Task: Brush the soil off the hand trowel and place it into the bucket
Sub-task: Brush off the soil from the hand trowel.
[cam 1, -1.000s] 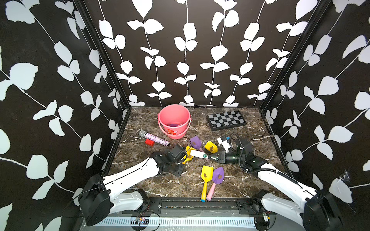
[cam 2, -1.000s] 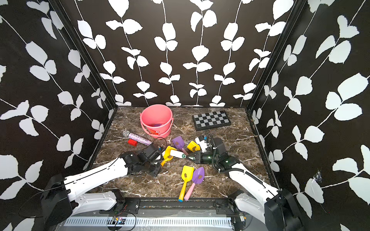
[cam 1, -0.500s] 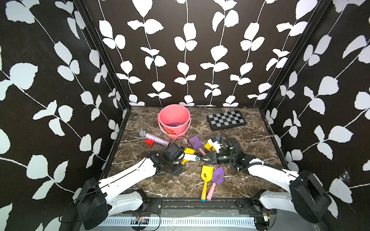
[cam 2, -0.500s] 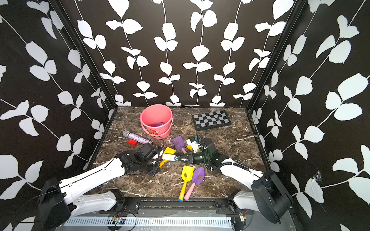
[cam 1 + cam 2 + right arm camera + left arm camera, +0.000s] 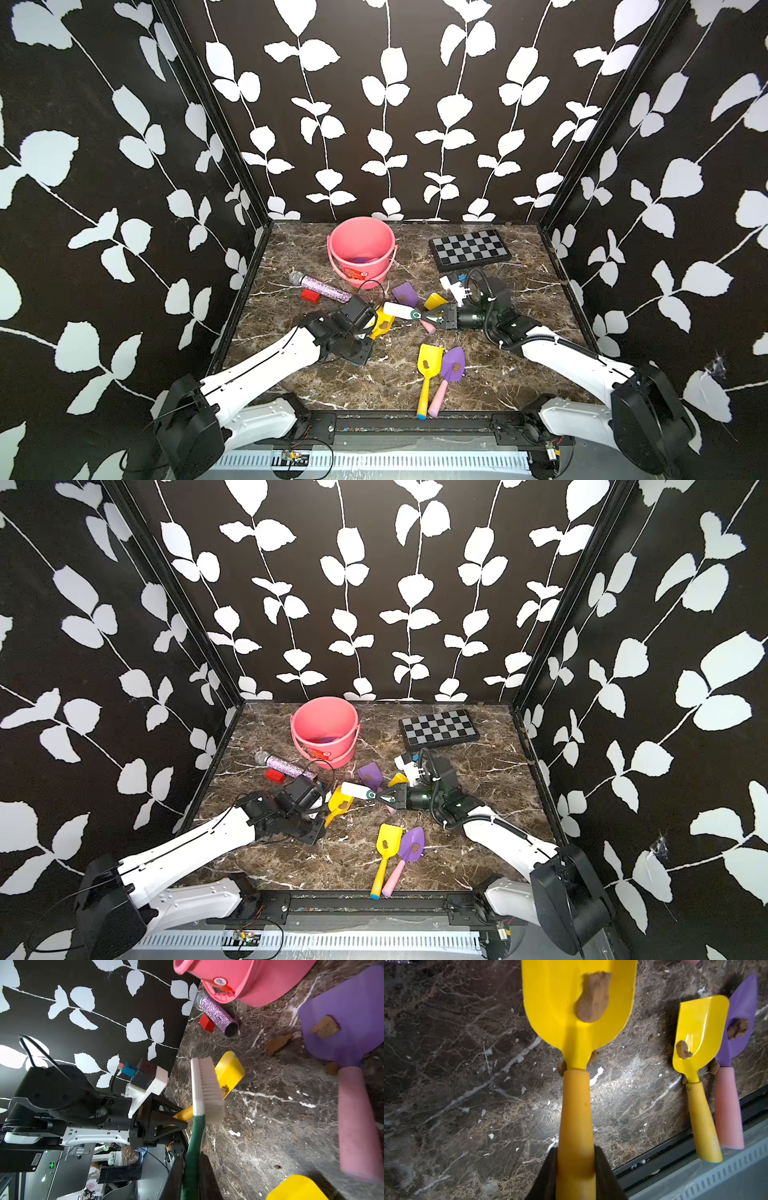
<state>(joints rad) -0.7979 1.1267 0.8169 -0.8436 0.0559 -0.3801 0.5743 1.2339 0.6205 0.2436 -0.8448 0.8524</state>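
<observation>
The left gripper [image 5: 575, 1154] is clamped on the yellow trowel [image 5: 576, 1088], blade toward the right arm with 1 soil lump [image 5: 592, 997]. The right gripper [image 5: 192, 1160] pinches the brush [image 5: 205, 1088] (bristles held clear of the blade and the lump). The bucket [image 5: 382, 259] stands beyond.

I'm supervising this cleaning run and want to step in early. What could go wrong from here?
1. The soil lump looks pressed flat on the held yellow trowel; the brush may skim over it.
2. The left gripper clamps only the handle, so brushing could twist the trowel.
3. The purple trowel lies close by; a sweep by the right gripper might knock it.
</observation>
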